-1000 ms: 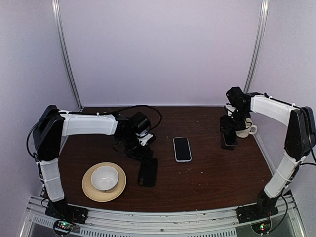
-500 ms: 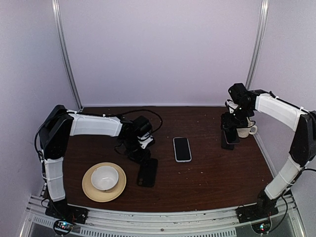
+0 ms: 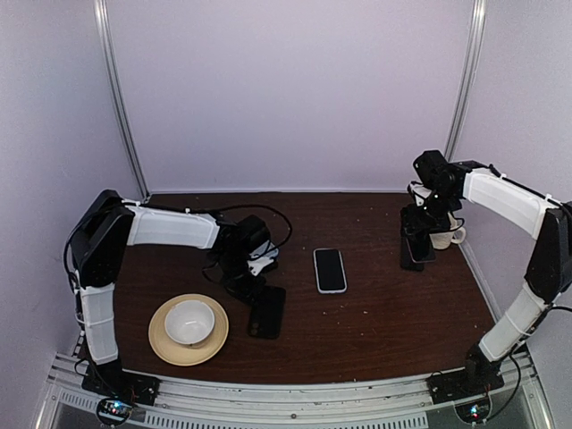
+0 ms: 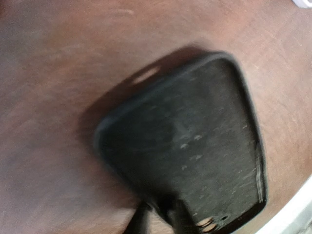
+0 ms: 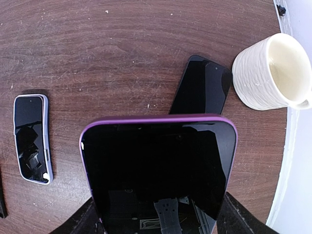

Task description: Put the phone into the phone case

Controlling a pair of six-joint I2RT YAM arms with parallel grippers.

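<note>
Black and matte, the phone case (image 4: 190,146) is seen lying flat on the table (image 3: 384,313), at about 8 o'clock from the table's middle, with its black face upward. The left gripper (image 4: 158,220) is placed at the case's 12 o'clock end. Whether its fingers pinch the edge or only rest on it cannot be told, because the left wrist view is blurred. The phone (image 5: 158,165), glossy black with a thin purple edge, is held above the table at 2 o'clock by the right gripper (image 5: 159,222), which is closed on its two sides, near the mug (image 5: 270,73). A second black slab (image 5: 202,90) is seen lying beside the mug.

For this step, it is judged that the hollow side of the case already faces upward. The phone is then best carried across over the light-rimmed phone (image 3: 329,270), lined up with the case's long axis, and pressed in one corner first.
</note>
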